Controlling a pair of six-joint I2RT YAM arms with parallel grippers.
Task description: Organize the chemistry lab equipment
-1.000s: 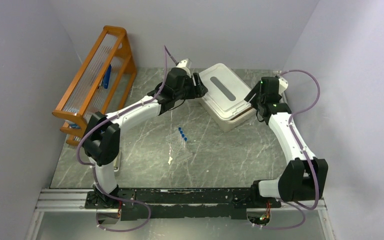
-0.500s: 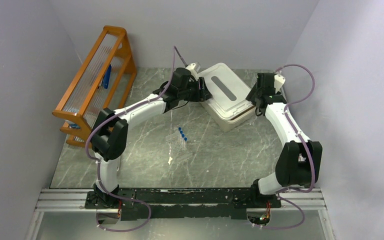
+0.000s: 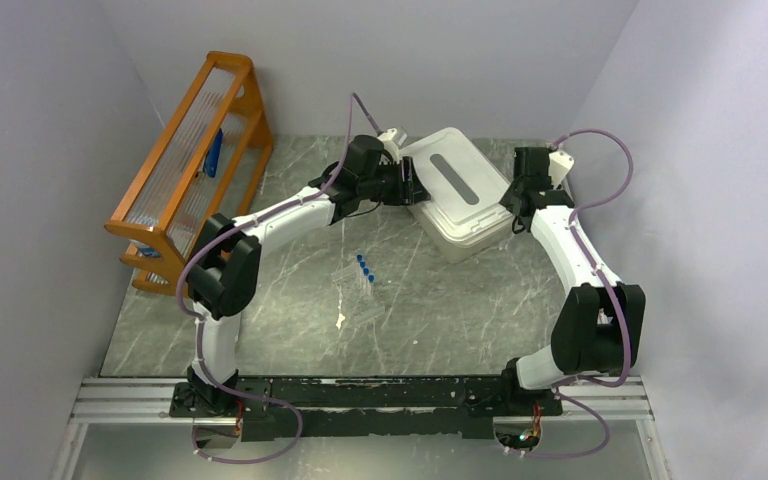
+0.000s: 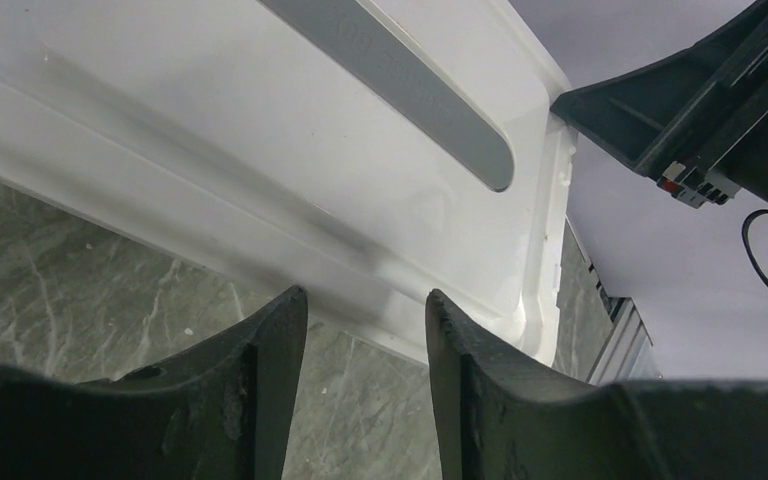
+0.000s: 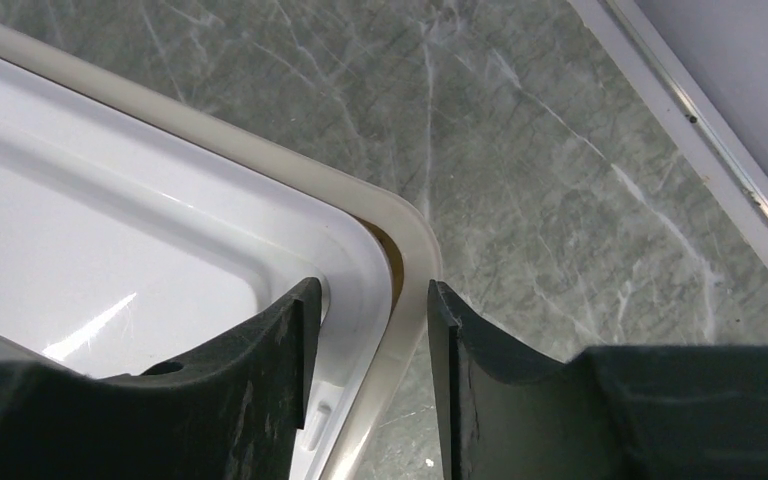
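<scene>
The left gripper (image 4: pixel 365 300) sat at the left edge of the white lidded box (image 3: pixel 455 190) at upper centre. The right gripper (image 5: pixel 365 290) straddled its right corner. Both were half apart, and I could not tell whether they were clamping. The blue-capped tubes (image 3: pixel 364 268) lay mid-desk (image 3: pixel 480 300) at lower left, nearer the left arm.

The box lid (image 4: pixel 210 120) is glossy white plastic, smooth, with soft highlights. Its inset strip (image 4: pixel 400 90) is matt grey. The box rim (image 5: pixel 412 270) beneath is duller cream plastic. The counter (image 5: pixel 580 150) looks like polished grey-green stone with white veins. The left fingers (image 4: pixel 250 400) are matt black and faintly scuffed. The rack (image 3: pixel 140 232) is varnished orange wood.
</scene>
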